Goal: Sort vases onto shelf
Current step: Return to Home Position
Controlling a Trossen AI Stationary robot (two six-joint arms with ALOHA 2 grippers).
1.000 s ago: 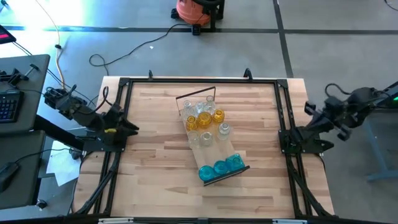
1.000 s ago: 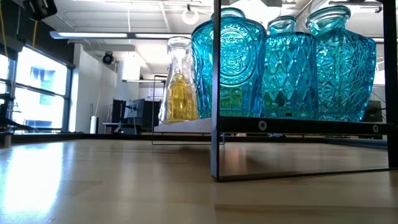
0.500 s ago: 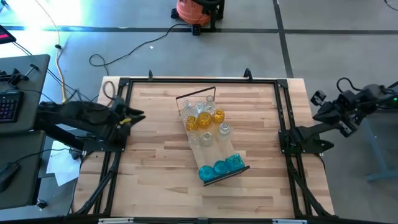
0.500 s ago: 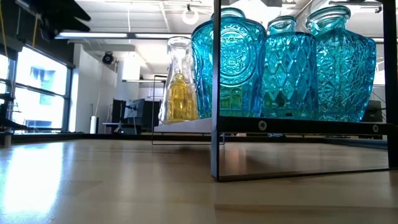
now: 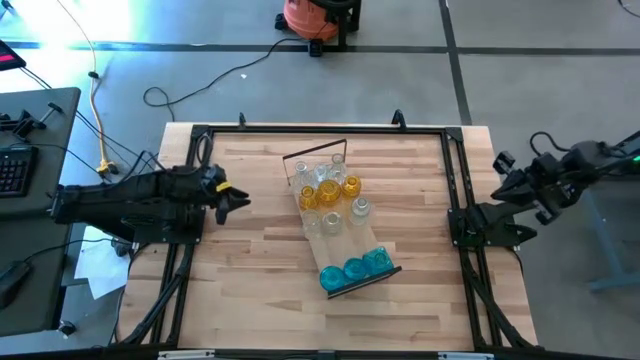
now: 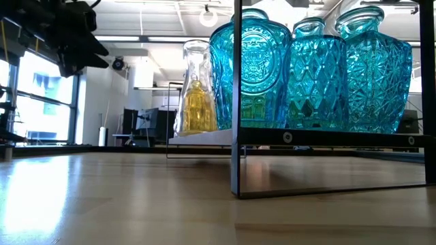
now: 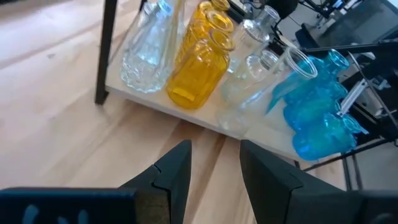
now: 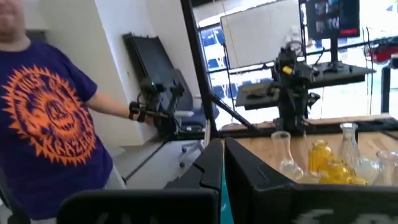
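The shelf lies slantwise mid-table, a light plank with dark frames at both ends. On it stand the vases: clear ones at its far end, amber ones beside them, three blue ones at its near end. The low view shows the blue vases close up behind the frame. My left gripper hovers open over the table, left of the shelf; its wrist view shows the amber vases ahead of it. My right gripper is shut, beyond the table's right edge.
A dark metal frame runs around the tabletop. Bare wood lies between my left gripper and the shelf. In the right wrist view a person in a purple shirt stands beyond the table. An orange vacuum and cables lie on the floor.
My left arm has stretched out from the table's left edge toward the shelf, so its gripper now reaches over the tabletop and shows at the low view's upper left. My right arm has shifted slightly outside the right edge. The vases and the shelf have stayed put.
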